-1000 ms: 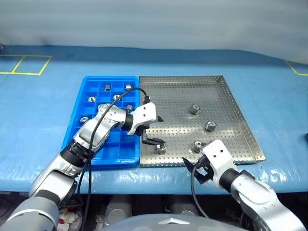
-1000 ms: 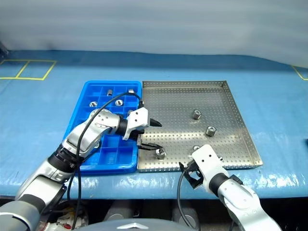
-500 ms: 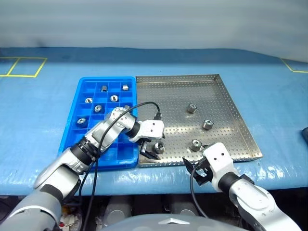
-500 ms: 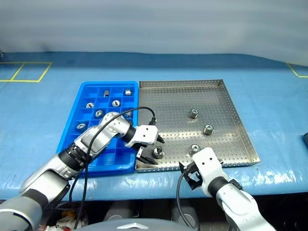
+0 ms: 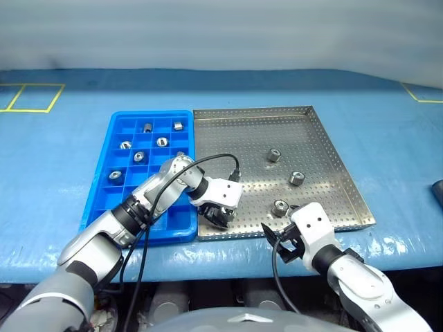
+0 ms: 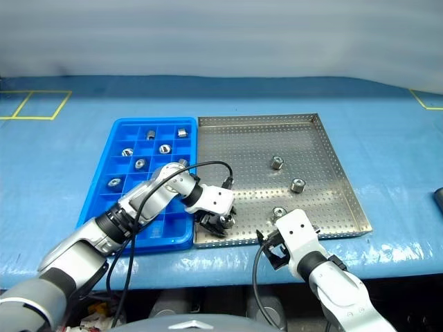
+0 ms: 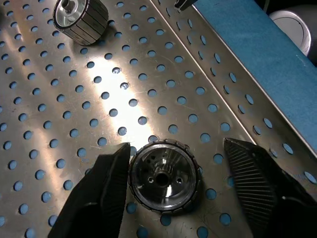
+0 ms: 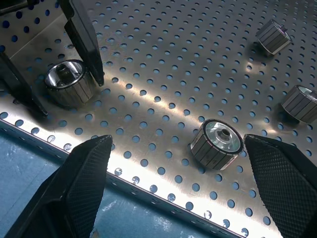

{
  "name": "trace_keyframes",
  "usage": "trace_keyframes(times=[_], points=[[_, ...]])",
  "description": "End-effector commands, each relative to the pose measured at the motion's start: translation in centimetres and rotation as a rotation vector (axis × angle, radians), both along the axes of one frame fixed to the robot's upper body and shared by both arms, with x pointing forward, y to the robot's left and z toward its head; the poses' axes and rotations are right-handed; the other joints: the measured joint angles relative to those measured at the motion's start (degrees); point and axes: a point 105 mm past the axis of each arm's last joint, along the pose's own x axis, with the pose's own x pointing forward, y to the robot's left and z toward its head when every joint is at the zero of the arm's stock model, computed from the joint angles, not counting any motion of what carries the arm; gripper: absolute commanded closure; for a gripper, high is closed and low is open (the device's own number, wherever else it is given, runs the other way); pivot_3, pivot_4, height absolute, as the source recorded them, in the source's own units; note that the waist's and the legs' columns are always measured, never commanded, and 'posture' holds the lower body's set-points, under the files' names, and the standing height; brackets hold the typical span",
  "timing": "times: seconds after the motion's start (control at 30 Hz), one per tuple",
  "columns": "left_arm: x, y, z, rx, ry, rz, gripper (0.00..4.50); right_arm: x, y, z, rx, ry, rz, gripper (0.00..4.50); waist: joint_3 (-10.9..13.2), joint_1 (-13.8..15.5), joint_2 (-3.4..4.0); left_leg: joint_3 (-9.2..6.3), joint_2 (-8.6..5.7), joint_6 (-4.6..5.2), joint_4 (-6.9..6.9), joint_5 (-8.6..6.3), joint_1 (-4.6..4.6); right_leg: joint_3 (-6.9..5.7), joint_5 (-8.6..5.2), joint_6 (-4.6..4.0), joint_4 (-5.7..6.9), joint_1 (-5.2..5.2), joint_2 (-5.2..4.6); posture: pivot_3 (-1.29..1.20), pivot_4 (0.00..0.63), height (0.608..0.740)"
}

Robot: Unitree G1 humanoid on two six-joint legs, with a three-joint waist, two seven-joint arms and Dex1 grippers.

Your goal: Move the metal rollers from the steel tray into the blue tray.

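The left gripper [image 7: 171, 191] is lowered over a metal roller [image 7: 164, 176] near the front edge of the steel tray [image 5: 325, 149]; one finger touches the roller, the other stands apart, so no grip is yet made. Closing fully, lifting and carrying to the blue tray [image 5: 118, 159] is judged next. The right gripper [image 8: 183, 193] is held wide apart.

— How many metal rollers [image 5: 279, 207] do you count on the steel tray [image 5: 304, 138]?
— You have four there.
— And in the blue tray [image 5: 119, 214]?
— You can count six clearly; a seventh is half hidden.
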Motion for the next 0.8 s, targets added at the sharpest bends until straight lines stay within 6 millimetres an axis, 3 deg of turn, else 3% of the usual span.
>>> trace_keyframes(times=[0.03,0.17,0.33,0.47,0.67,0.8], points=[[-0.1,0.4,0.1,0.010,-0.007,-0.013,2.83,0.2,0.4,1.4,-0.001,-0.061,0.015,0.00,0.00,-0.02,0.00,0.00,0.00,0.00,0.00,0.00,0.00,0.00,0.00,0.00,0.00,0.00,0.00,-0.07,0.150,0.740],[0.1,0.2,0.6,-0.025,-0.022,0.005,2.83,0.5,0.6,1.5,0.000,-0.068,0.033,0.00,0.00,-0.03,0.00,0.00,0.00,0.00,0.00,0.00,0.01,0.00,0.00,0.00,0.01,0.00,0.02,-0.04,0.150,0.740],[1.6,-0.9,4.1,-0.239,-0.033,0.168,2.83,1.4,1.0,2.2,0.007,-0.104,0.052,0.00,0.00,0.19,-0.01,-0.01,0.04,0.00,0.05,0.00,-0.01,0.00,0.00,0.01,0.08,-0.02,0.02,-0.03,0.150,0.740],[3.0,-0.6,7.6,-0.457,-0.059,0.381,2.83,2.0,2.0,2.6,0.012,-0.122,0.110,0.00,0.01,0.51,-0.01,-0.02,0.07,0.01,0.08,0.00,-0.02,0.01,0.02,0.05,0.06,0.01,-0.04,0.00,0.150,0.740],[3.7,3.1,11.0,-0.711,-0.171,0.684,2.83,3.1,3.6,3.0,-0.005,-0.133,0.252,0.00,0.00,0.72,0.00,-0.02,0.06,0.00,0.01,0.00,0.07,0.03,0.05,0.07,0.10,0.03,0.00,0.10,0.150,0.740],[2.8,5.8,11.1,-0.749,-0.230,0.854,2.83,4.3,5.1,3.3,-0.016,-0.146,0.368,0.00,0.02,2.20,-0.02,-0.09,0.04,-0.04,0.02,0.03,0.11,-0.05,0.18,0.29,0.18,0.06,0.00,0.20,0.150,0.740]])
